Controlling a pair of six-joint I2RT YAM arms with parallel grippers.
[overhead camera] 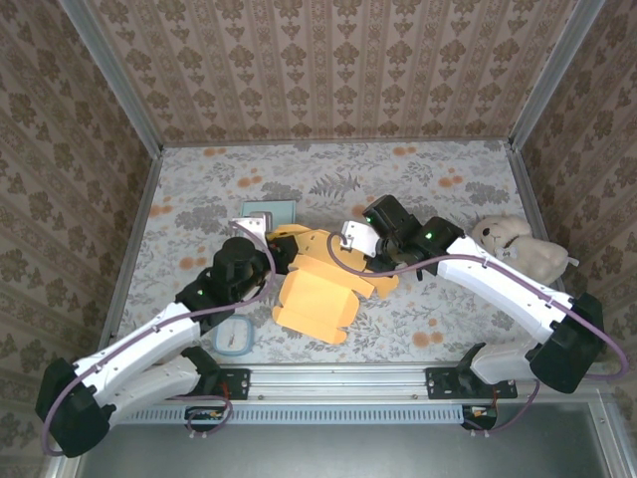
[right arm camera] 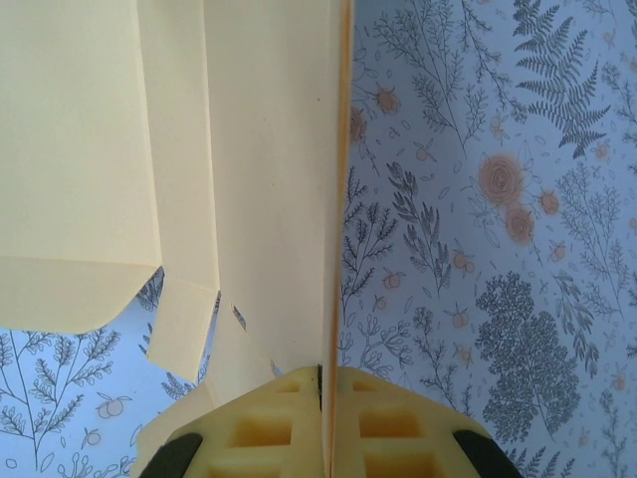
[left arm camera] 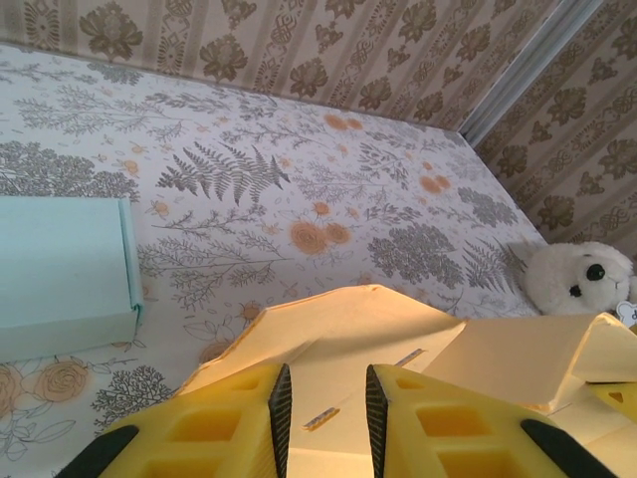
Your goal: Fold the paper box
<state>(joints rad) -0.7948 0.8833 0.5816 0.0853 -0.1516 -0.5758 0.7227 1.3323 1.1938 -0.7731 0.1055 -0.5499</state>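
The yellow paper box (overhead camera: pixel 317 294) lies partly unfolded in the middle of the table, its flaps spread out. My right gripper (right arm camera: pixel 326 370) is shut on the thin edge of one upright panel of the paper box (right arm camera: pixel 249 149); from above, the right gripper (overhead camera: pixel 350 257) sits at the box's far right corner. My left gripper (left arm camera: pixel 323 383) hovers over a raised flap of the paper box (left arm camera: pixel 368 329) with its jaws a little apart and nothing pinched between them. From above, the left gripper (overhead camera: pixel 279 239) is at the box's far left corner.
A pale teal box (overhead camera: pixel 269 212) (left arm camera: pixel 60 264) sits just beyond the left gripper. A white plush toy (overhead camera: pixel 518 244) (left arm camera: pixel 577 279) lies at the right side. A small bluish tray (overhead camera: pixel 237 339) rests near the front edge. Patterned walls enclose the table.
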